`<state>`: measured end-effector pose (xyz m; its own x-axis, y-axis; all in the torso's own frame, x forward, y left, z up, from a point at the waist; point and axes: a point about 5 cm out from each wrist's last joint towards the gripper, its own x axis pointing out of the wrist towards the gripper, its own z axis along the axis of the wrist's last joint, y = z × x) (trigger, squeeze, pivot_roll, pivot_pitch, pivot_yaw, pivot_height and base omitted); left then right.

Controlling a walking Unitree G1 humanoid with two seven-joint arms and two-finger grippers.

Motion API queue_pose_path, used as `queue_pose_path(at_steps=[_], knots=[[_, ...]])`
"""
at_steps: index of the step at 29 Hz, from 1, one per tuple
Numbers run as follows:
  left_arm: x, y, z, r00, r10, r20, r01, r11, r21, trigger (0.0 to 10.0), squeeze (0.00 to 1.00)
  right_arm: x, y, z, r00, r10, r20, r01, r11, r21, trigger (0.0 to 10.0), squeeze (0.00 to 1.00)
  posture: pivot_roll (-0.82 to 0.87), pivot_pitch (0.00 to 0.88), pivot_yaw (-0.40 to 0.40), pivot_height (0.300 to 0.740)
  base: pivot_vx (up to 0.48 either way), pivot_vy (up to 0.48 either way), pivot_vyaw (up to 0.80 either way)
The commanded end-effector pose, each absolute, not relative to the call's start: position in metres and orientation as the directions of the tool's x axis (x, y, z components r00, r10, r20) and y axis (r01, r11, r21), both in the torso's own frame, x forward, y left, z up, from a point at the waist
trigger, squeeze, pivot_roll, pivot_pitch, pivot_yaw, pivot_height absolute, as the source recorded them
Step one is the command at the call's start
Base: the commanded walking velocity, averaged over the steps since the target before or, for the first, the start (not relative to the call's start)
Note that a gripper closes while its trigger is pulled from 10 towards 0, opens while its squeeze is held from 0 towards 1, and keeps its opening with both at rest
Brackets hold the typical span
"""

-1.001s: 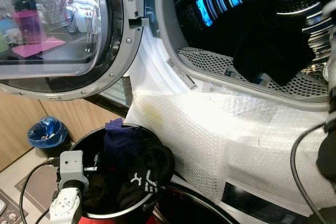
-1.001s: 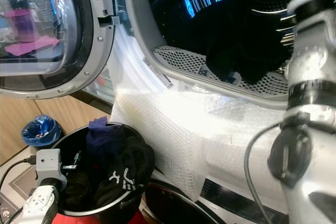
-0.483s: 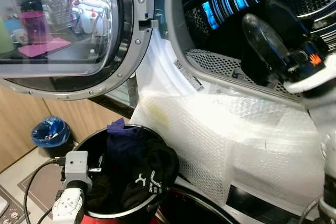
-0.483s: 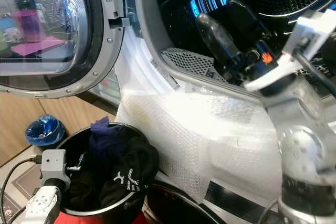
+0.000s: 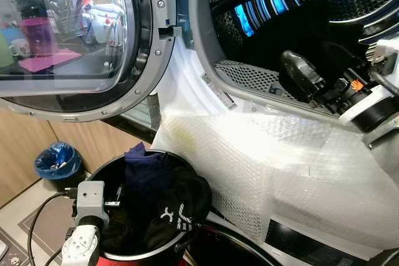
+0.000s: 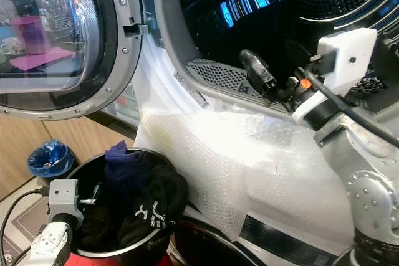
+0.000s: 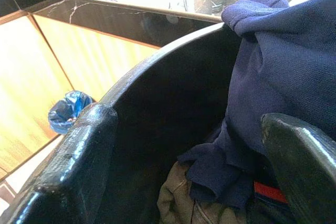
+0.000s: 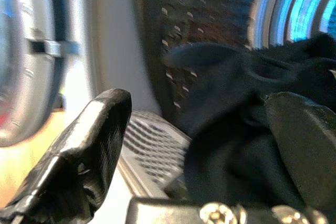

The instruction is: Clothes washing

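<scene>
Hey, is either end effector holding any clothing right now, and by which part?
Nothing is held. The right end effector is open at the drum mouth, facing black clothing; the left end effector is open over the black basket's clothes.

The drum (image 5: 324, 23) is cut off at twelve and three o'clock; dark clothes (image 8: 247, 129) inside are blurred. The bucket (image 5: 109, 169) runs past the bottom edge.

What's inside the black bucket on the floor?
The black bucket holds clothes: a dark blue garment on top, a black one with white print beside it, something olive underneath. Anything deeper is covered.
</scene>
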<state>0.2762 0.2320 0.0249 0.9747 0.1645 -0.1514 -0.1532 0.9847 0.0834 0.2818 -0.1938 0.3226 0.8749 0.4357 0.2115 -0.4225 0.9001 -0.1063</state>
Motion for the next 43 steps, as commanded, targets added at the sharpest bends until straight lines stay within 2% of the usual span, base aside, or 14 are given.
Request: queue_pose_path(at_steps=[1, 9, 18, 22, 26, 31, 34, 37, 43], knots=[[0.247, 0.214, -0.021, 0.911, 0.111, -0.398, -0.102, 0.994, 0.045, 10.0, 0.0, 0.28, -0.195, 0.322, 0.887, 0.425, 0.178, -0.407, 0.904, -0.13, 10.0, 0.0, -0.03, 0.0, -0.045, 0.74, 0.0, 0.0, 0.0], [0.247, 0.211, -0.021, 0.91, 0.109, -0.401, -0.102, 0.994, 0.039, 10.0, 0.0, 0.297, -0.186, 0.315, 0.891, 0.452, 0.05, -0.442, 0.886, -0.139, 10.0, 0.0, -0.02, 0.0, -0.058, 0.74, 0.0, 0.0, 0.0], [0.245, 0.21, -0.023, 0.908, 0.119, -0.402, -0.114, 0.993, 0.036, 10.0, 0.0, 0.315, -0.167, 0.313, 0.863, 0.504, -0.013, -0.501, 0.854, -0.142, 10.0, 0.0, -0.01, 0.0, -0.071, 0.74, 0.0, 0.0, 0.0], [0.245, 0.21, -0.023, 0.907, 0.123, -0.403, -0.118, 0.992, 0.037, 10.0, 0.0, 0.336, -0.158, 0.322, 0.87, 0.493, -0.016, -0.489, 0.859, -0.149, 10.0, 0.0, 0.0, 0.0, -0.07, 0.74, 0.0, 0.0, 0.0], [0.245, 0.209, -0.023, 0.907, 0.119, -0.404, -0.114, 0.993, 0.037, 10.0, 0.0, 0.353, -0.162, 0.329, 0.9, 0.435, -0.02, -0.432, 0.887, -0.164, 10.0, 0.0, 0.01, 0.0, -0.078, 0.74, 0.0, 0.0, 0.0], [0.247, 0.208, -0.023, 0.903, 0.121, -0.412, -0.115, 0.993, 0.038, 10.0, 0.0, 0.385, -0.183, 0.325, 0.938, 0.335, -0.091, -0.347, 0.914, -0.21, 10.0, 0.0, 0.02, 0.0, -0.084, 0.74, 0.0, 0.0, 0.0], [0.245, 0.209, -0.024, 0.898, 0.12, -0.422, -0.113, 0.993, 0.042, 10.0, 0.0, 0.393, -0.188, 0.327, 0.944, 0.312, -0.111, -0.33, 0.913, -0.239, 10.0, 0.0, 0.03, 0.0, -0.084, 0.74, 0.0, 0.0, 0.0], [0.244, 0.211, -0.026, 0.889, 0.125, -0.44, -0.115, 0.992, 0.05, 10.0, 0.0, 0.4, -0.193, 0.332, 0.943, 0.312, -0.113, -0.33, 0.922, -0.203, 10.0, 0.0, 0.03, 0.0, -0.085, 0.74, 0.0, 0.0, 0.0], [0.244, 0.21, -0.028, 0.883, 0.124, -0.453, -0.111, 0.992, 0.056, 10.0, 0.0, 0.411, -0.213, 0.341, 0.983, 0.162, -0.087, -0.174, 0.973, -0.152, 10.0, 0.0, 0.03, 0.0, -0.088, 0.74, 0.0, 0.0, 0.0]])
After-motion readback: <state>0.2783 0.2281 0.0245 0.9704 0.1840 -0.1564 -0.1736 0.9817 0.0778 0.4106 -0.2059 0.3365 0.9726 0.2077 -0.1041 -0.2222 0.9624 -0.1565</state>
